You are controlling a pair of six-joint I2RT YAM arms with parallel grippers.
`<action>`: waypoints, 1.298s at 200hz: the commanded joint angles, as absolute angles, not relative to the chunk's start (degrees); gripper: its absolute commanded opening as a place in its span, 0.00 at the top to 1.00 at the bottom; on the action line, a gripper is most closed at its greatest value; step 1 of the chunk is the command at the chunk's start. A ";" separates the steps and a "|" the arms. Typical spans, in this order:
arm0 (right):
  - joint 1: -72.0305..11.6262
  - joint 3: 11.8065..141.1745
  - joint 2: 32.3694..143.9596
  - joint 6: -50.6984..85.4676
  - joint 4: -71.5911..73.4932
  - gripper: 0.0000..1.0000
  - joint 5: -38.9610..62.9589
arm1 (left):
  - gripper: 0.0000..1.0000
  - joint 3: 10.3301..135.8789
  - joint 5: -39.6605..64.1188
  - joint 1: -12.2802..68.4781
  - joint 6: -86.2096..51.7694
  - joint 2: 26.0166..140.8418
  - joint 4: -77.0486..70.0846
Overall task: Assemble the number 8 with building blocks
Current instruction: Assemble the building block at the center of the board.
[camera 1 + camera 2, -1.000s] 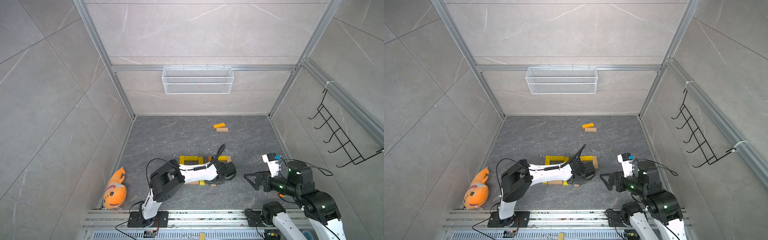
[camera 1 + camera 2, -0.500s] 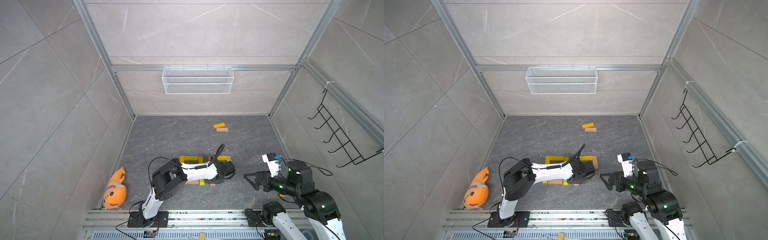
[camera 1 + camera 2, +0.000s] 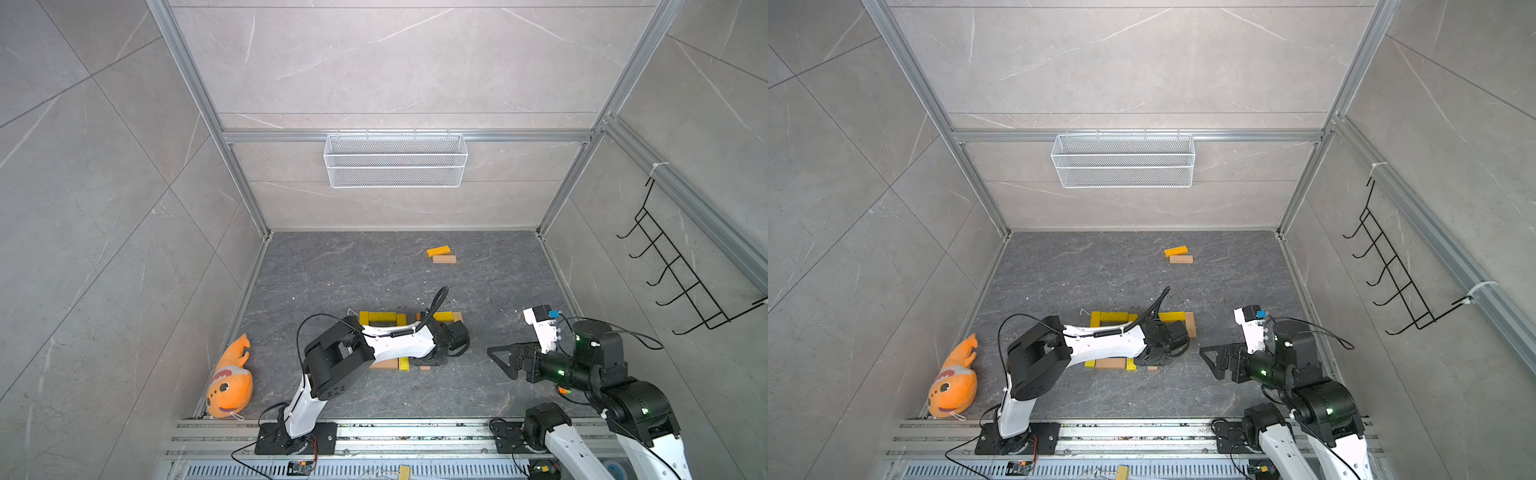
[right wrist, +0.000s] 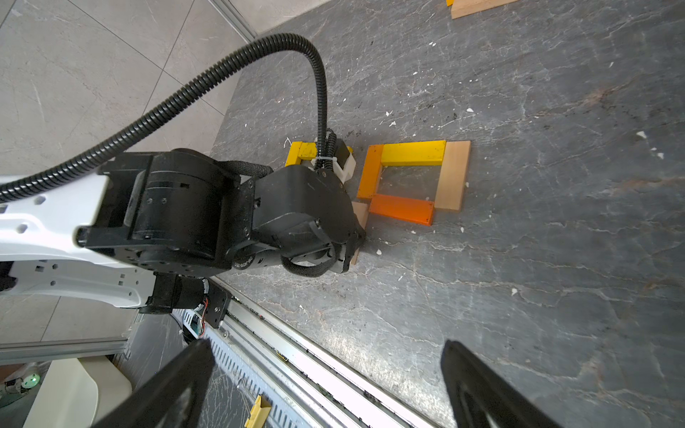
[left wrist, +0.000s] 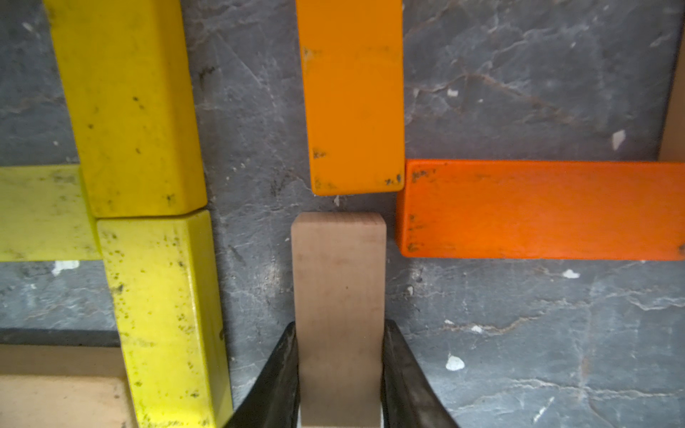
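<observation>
I am looking over the grey desk [image 3: 332, 270]. The left arm [image 3: 390, 343] is stretching low across the half-built figure of building blocks [image 3: 1113, 316] near the front rail. The right arm [image 3: 582, 365] is waiting off to the side, and the right claw [image 4: 328, 346] is gaping wide with nothing in it. Well back on the desk, an orange spare [image 3: 438, 251] and a tan spare [image 3: 444, 259] are lying just beside each other.

In the left wrist view, the left claw [image 5: 339, 333] is pinching the tan block [image 5: 338, 266] by its long sides. The block is pointing end-on at the amber block [image 5: 352, 96], with a thin gap between their ends. The red-orange block [image 5: 537, 209] is lying crosswise just beside that joint. The yellow blocks [image 5: 126, 107] of the neighbouring loop are running parallel, apart from the tan one. I cannot tell whether the tan block is resting flat on the desk yet.

I am judging this to be the placing step. To do it well, I am planning to hold the block square to the amber one and ease it forward until the ends meet, watching that its corner is not shoving the red-orange end. Then I am planning to part the claw only slightly, so the outer finger is not knocking the yellow blocks, and lift straight up.
</observation>
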State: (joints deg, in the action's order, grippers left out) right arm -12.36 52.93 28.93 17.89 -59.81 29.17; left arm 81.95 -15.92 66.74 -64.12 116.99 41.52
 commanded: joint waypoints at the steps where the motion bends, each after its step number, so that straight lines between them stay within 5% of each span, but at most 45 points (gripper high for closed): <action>1: -12.74 52.65 29.35 16.57 -60.38 0.02 28.56 | 0.68 82.57 -14.24 66.36 -63.29 118.93 41.49; 159: -12.74 52.53 29.00 16.57 -60.47 0.02 28.56 | 0.67 83.89 -14.20 66.12 -62.84 120.32 41.75; 260: -12.74 52.42 28.74 16.54 -60.50 0.01 28.54 | 0.52 83.31 -14.48 66.09 -63.55 119.42 42.01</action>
State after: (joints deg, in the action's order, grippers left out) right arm -12.36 52.84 28.91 17.72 -59.81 29.17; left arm 83.64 -15.90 66.37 -63.24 118.28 40.86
